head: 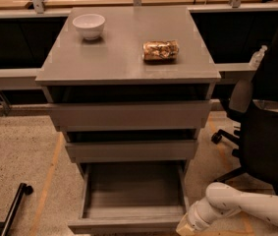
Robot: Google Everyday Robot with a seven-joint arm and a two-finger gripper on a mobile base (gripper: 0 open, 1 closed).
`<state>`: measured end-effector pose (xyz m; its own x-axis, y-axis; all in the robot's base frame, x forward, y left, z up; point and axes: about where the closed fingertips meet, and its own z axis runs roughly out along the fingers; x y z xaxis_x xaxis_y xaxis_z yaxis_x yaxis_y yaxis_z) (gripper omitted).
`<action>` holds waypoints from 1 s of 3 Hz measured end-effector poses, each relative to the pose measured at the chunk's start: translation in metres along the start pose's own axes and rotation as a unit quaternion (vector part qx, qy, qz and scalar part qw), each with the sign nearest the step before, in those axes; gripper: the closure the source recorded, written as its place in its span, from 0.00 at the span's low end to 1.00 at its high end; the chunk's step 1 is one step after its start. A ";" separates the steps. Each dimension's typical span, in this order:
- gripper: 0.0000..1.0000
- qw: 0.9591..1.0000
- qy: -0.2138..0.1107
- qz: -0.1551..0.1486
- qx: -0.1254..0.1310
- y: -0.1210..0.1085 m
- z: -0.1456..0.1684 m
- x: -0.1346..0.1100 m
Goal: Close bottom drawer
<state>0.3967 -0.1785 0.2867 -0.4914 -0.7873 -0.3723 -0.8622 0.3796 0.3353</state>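
The bottom drawer (128, 193) of the grey cabinet (128, 68) is pulled far out, its shallow grey box empty and its flat front (124, 225) at the lower edge of the camera view. The two drawers above it are slightly open. My white arm (241, 205) reaches in from the lower right. My gripper (186, 227) is at the right end of the drawer front, just above the frame's bottom edge.
A white bowl (89, 25) and a can lying on its side sit on the cabinet top. A black office chair (266, 127) stands close on the right. A black wheeled leg (15, 203) is at lower left. Speckled floor with a yellow line surrounds the cabinet.
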 end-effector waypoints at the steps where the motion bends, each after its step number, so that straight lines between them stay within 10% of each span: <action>1: 1.00 0.999 -0.034 -0.003 -0.033 -0.009 0.027 0.008; 3: 1.00 0.994 -0.066 0.031 -0.080 -0.060 0.089 0.023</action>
<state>0.4260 -0.1758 0.1814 -0.5642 -0.6904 -0.4528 -0.8043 0.3357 0.4904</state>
